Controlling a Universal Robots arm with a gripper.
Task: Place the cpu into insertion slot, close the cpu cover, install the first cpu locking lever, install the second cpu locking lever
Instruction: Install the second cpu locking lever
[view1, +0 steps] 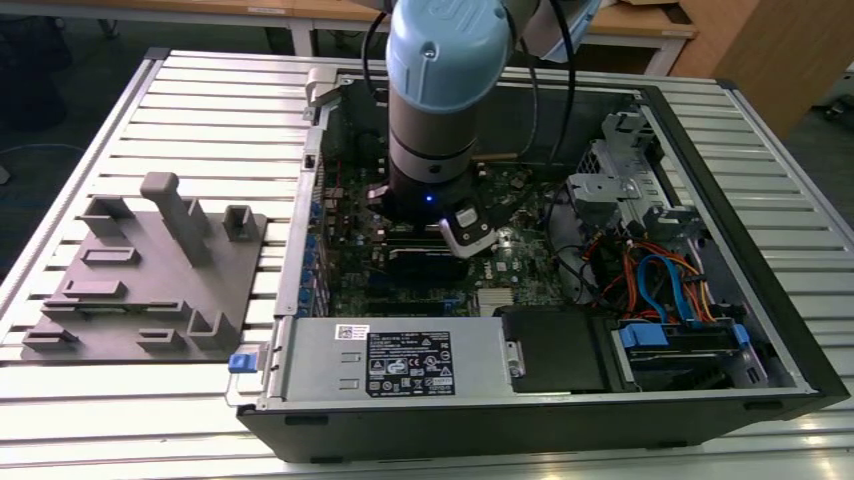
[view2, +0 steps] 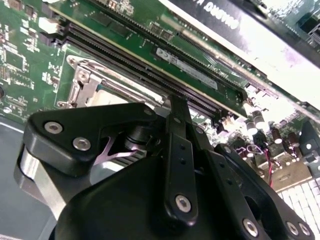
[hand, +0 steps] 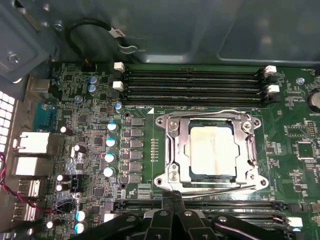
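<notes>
The cpu (hand: 211, 152) lies flat in the insertion slot (hand: 161, 121) on the green board, its pale metal top showing. The silvery cpu cover (hand: 172, 147) lies down over it, framing the chip through its window. One thin wire locking lever (hand: 215, 112) runs along the far edge of the cover, another (hand: 220, 189) along the near edge. My gripper (hand: 172, 196) is shut on nothing, its tips close to the near lever at a corner of the socket. In the second wrist view the gripper (view2: 177, 102) reaches just past the cover's frame (view2: 82, 82). The arm (view1: 434, 120) stands over the board.
Black memory slots (hand: 192, 82) run beyond the socket and more (hand: 225, 204) lie just beside the fingers. Capacitors (hand: 111, 142) stand beside the socket. The open computer case (view1: 747, 200) holds a power supply (view1: 387, 360) and cables (view1: 654, 280). A grey fixture plate (view1: 147, 270) sits outside it.
</notes>
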